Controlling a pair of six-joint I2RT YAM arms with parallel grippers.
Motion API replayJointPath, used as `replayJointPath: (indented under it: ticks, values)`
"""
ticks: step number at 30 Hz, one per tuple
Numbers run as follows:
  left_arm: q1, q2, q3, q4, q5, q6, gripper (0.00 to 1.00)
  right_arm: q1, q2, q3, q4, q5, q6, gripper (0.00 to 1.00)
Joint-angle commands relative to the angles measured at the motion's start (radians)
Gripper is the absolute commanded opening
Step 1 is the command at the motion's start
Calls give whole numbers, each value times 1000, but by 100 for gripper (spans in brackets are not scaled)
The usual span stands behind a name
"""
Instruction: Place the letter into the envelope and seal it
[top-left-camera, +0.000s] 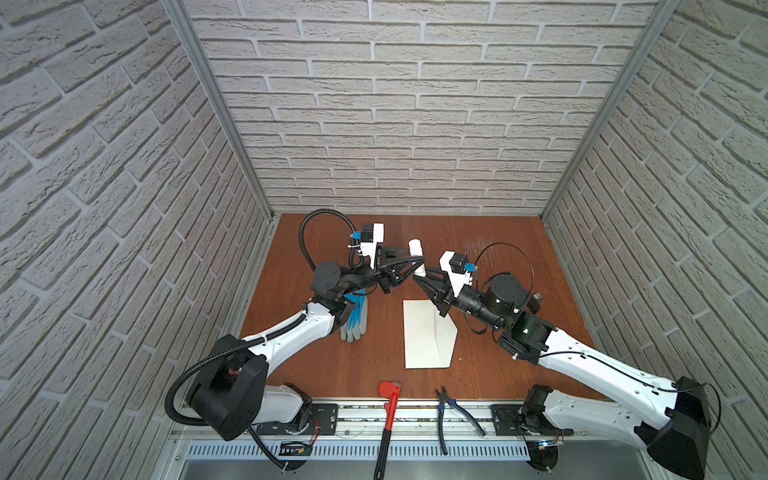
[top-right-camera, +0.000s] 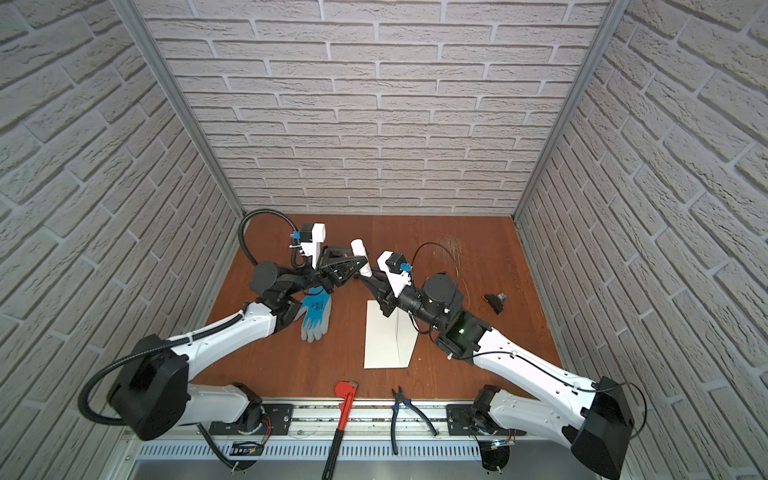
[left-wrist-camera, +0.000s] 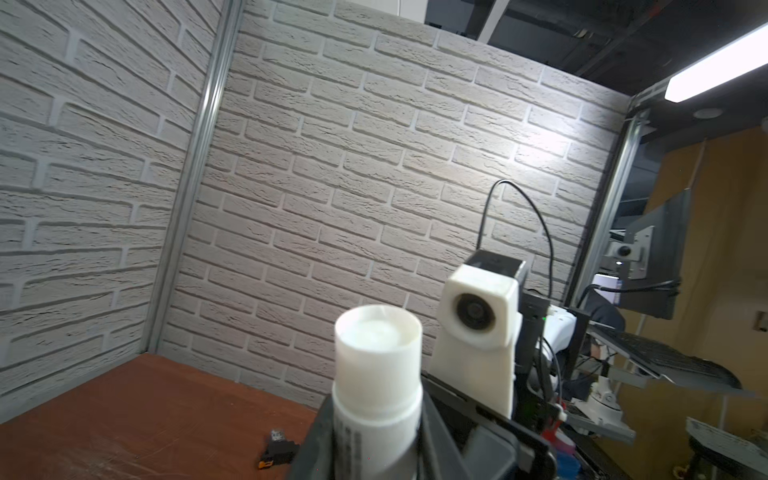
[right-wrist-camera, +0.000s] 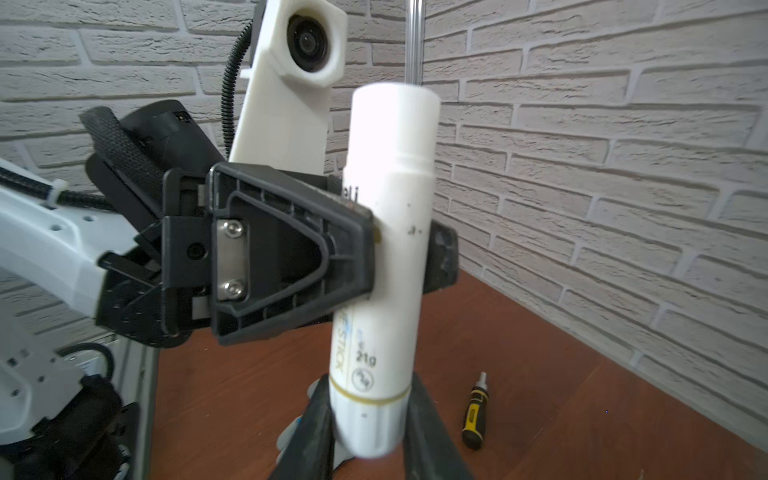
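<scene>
A white glue stick (top-left-camera: 415, 249) (top-right-camera: 358, 248) hangs in the air over the back of the table, cap upward. My left gripper (top-left-camera: 417, 264) (left-wrist-camera: 376, 449) is shut on its middle, which shows side-on in the right wrist view (right-wrist-camera: 399, 249). My right gripper (top-left-camera: 417, 277) (right-wrist-camera: 370, 432) is shut on the stick's lower end, with both fingers against its base. The envelope (top-left-camera: 424, 332) (top-right-camera: 384, 336) lies flat on the table below the right gripper, its flap spread to the right. The letter is not in view.
A blue-and-grey glove (top-left-camera: 355, 316) lies left of the envelope. A red pipe wrench (top-left-camera: 388, 411) and pliers (top-left-camera: 451, 409) lie at the front edge. A small black part (top-right-camera: 496, 301) lies at the right. A small screwdriver (right-wrist-camera: 473, 415) lies by the back wall.
</scene>
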Motion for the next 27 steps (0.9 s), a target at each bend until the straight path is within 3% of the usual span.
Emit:
replayJointPath:
  ticks: [1, 5, 9, 12, 14, 17, 21, 27]
  values:
    - [0, 49, -30, 130, 47, -91, 0, 19, -35, 52, -13, -302, 47, 11]
    - [-1, 33, -31, 90, 2, -48, 0, 14, -61, 38, -85, -209, -47, 18]
    - [-3, -40, -31, -83, -115, 87, 0, 14, -83, 11, -151, -37, -151, 42]
    - [-26, -122, -21, -307, -284, 264, 0, 14, -88, -39, -115, 75, -215, 54]
    - [-62, -175, -1, -478, -458, 388, 0, 16, -73, -69, -62, 134, -234, 55]
    - [-107, -198, -2, -527, -632, 475, 0, 21, -39, -132, 102, 204, -244, 55]
    - [-138, -171, -8, -493, -744, 481, 0, 34, 40, -161, 285, 279, -245, 55]
    - [-174, -124, -9, -436, -816, 475, 0, 45, 168, -156, 474, 366, -240, 56]
